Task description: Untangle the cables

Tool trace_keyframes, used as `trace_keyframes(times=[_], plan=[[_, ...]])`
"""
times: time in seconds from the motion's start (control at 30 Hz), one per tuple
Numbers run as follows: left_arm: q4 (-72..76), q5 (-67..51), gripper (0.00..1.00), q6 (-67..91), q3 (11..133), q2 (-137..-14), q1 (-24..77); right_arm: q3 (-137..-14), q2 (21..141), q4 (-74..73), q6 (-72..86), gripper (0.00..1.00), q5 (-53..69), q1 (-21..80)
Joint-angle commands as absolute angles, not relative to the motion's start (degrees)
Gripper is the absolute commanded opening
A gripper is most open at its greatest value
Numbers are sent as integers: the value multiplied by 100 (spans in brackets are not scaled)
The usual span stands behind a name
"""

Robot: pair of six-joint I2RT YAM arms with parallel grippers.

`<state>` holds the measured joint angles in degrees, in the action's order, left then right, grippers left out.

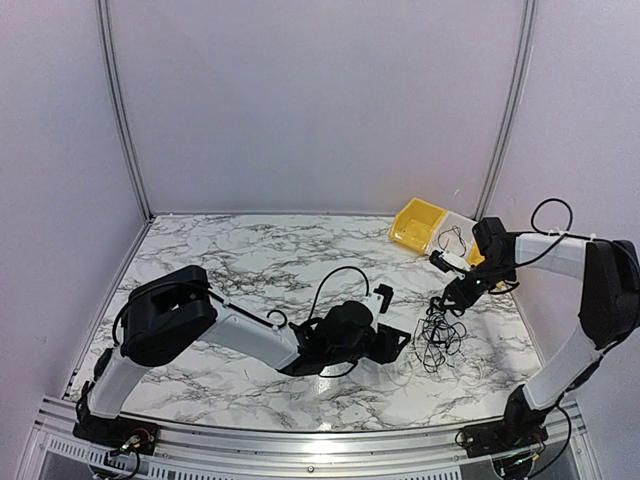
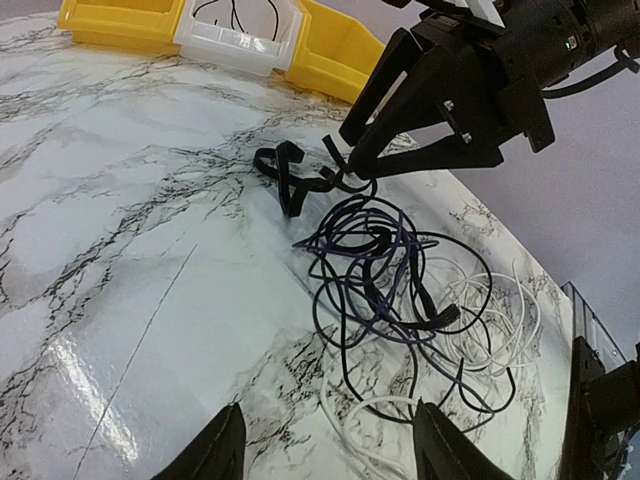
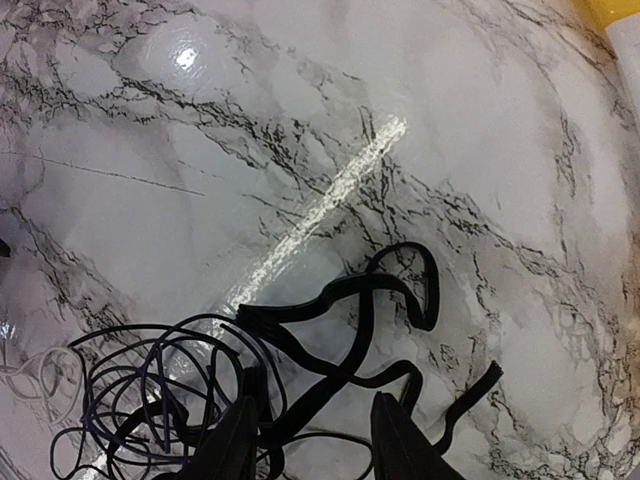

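Jaws first: overhead, the left jaws stand spread just beside the cables on the marble surface, while the right jaws dip at the tangle's far edge. From the left wrist, I see yellow bins beyond. From the right wrist, the right jaws stand spread astride a flat black cable.
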<state>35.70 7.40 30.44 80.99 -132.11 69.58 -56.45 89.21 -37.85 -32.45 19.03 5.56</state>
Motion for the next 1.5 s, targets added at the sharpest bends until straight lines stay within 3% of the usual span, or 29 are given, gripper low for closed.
trace_keyframes(times=[0.0, 0.1, 0.27, 0.43, 0.63, 1.07, 1.3, 1.47], plan=[[3519, 598, 59, 3059, 8445, -13444, 6970, -5756, 9000, -3816, -2884, 40, 1845, 525], [3518, 566, 59, 3031, 8598, -13552, 6977, -5760, 9085, -3848, -2818, 38, 2049, 459], [3516, 853, 60, 2804, 9003, -13793, 7004, -5985, 9429, -4059, -2680, 23, 2624, 262], [3507, 1032, 61, 2659, 9718, -14224, 7005, -6117, 9668, -4300, -2692, 17, 3119, 172], [3507, 1073, 62, 2732, 10420, -14732, 7005, -6065, 9326, -4315, -2791, 0, 3328, 175], [3499, 1266, 64, 2708, 11719, -15573, 7005, -5983, 8230, -4980, -3212, 0, 4002, 967], [3508, 1025, 25, 2744, 12024, -15854, 6996, -6425, 7911, -5561, -3577, 0, 4673, 1018], [3540, 913, 23, 2942, 11747, -15830, 7005, -7237, 7529, -6056, -3846, 0, 5310, 1013]])
